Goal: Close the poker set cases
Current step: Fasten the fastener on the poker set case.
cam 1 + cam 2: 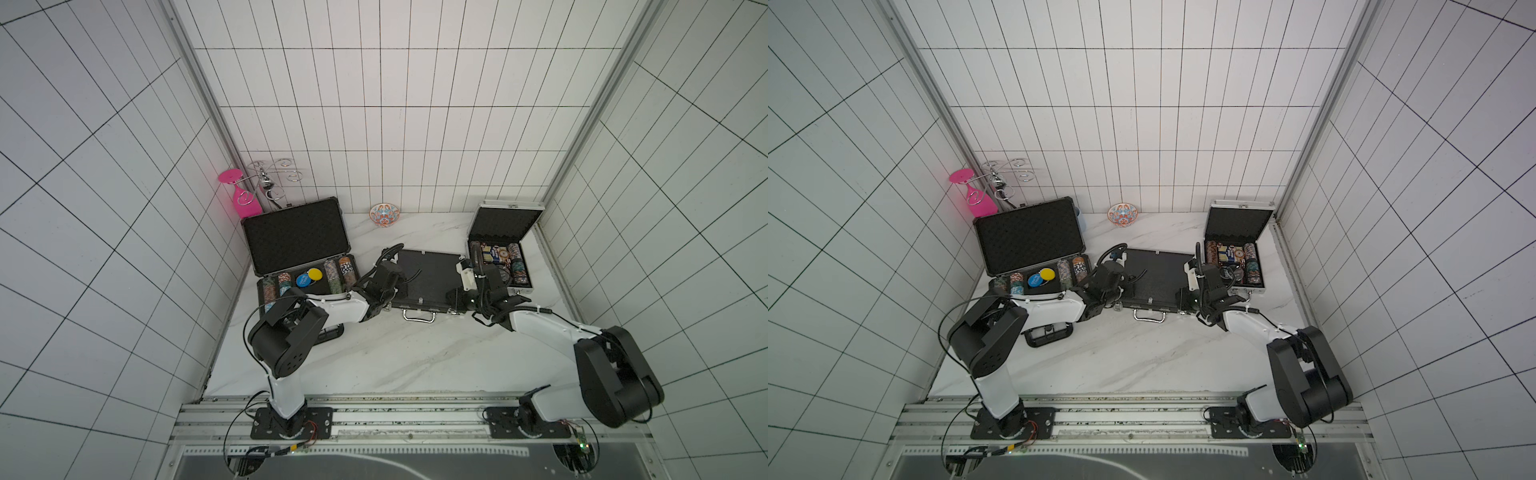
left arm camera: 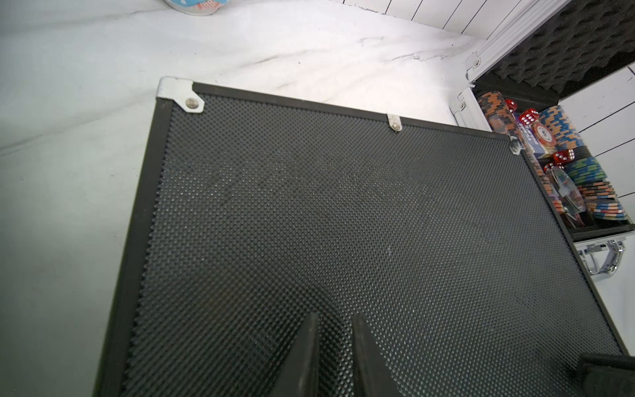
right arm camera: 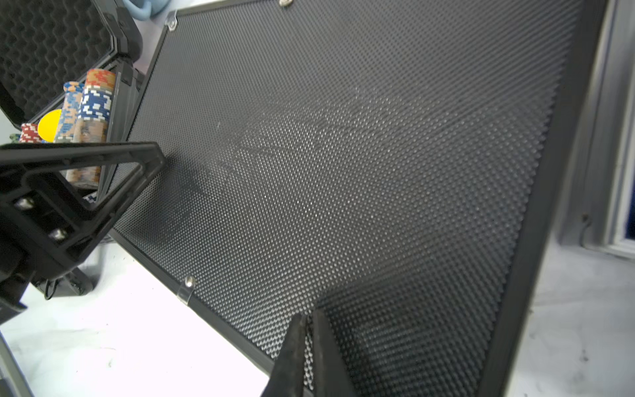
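Medium black case (image 1: pixel 428 278) at centre of table (image 1: pixel 395 357), lid down. L gripper (image 2: pixel 335 319) slightly ajar, R gripper (image 3: pixel 309 314) near-shut, both empty, over lid. Next prob.: swing down lids of large ribbed case (image 1: pixel 291 245), small silver case (image 1: pixel 505 232).

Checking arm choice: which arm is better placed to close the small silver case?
Right, likely: the right gripper sits at the shut middle case's end nearest the silver case; the left gripper is by the big black case.

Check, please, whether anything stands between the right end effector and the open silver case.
Nothing visible does: the right end effector is on the closed middle case, and the silver case stands open just beside it.
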You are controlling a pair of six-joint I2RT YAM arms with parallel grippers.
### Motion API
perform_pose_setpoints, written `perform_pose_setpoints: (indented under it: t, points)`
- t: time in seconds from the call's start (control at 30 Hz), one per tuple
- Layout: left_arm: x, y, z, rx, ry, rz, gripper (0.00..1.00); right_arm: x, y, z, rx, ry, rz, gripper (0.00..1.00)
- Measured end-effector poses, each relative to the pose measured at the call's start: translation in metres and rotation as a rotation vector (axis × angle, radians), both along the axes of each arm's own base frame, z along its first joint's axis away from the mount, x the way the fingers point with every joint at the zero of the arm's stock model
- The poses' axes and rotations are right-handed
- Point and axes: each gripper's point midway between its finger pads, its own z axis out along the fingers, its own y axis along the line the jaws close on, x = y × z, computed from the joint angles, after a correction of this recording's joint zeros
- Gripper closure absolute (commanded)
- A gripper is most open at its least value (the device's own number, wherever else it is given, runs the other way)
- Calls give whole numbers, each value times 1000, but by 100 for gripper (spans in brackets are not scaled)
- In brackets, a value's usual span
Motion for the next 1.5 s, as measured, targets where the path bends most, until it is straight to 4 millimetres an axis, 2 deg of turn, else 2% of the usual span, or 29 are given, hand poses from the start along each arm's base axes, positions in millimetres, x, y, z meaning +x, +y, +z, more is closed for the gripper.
perform_pose_setpoints:
  t: [0.3, 0.67, 0.9, 0.93, 1.03, 1.07, 1.3, 1.5]
  points:
    - [1, -1, -1, 0, 6, 1, 80, -25, -11, -1, 13, -14, -39, 90]
    - [1, -1, 2, -5, 2, 1, 81, -21, -6, -6, 60, -62, -56, 91]
    - [1, -1, 2, -6, 2, 1, 81, -35, -5, -5, 90, -86, -73, 91]
    - [1, -1, 3, -7, 1, 1, 81, -42, -5, -10, 84, -61, -68, 91]
    - [1, -1, 3, -7, 1, 2, 81, -77, -14, -55, 9, 117, -59, 91]
    - [1, -1, 3, -7, 3, 2, 81, -83, -15, -62, 5, 148, -56, 91]
    - [-1, -1, 3, -9, 6, -2, 81, -85, -11, -61, 19, 152, -58, 92]
    - [-1, -1, 3, -8, 7, -3, 81, -100, -23, -60, -30, 193, -75, 92]
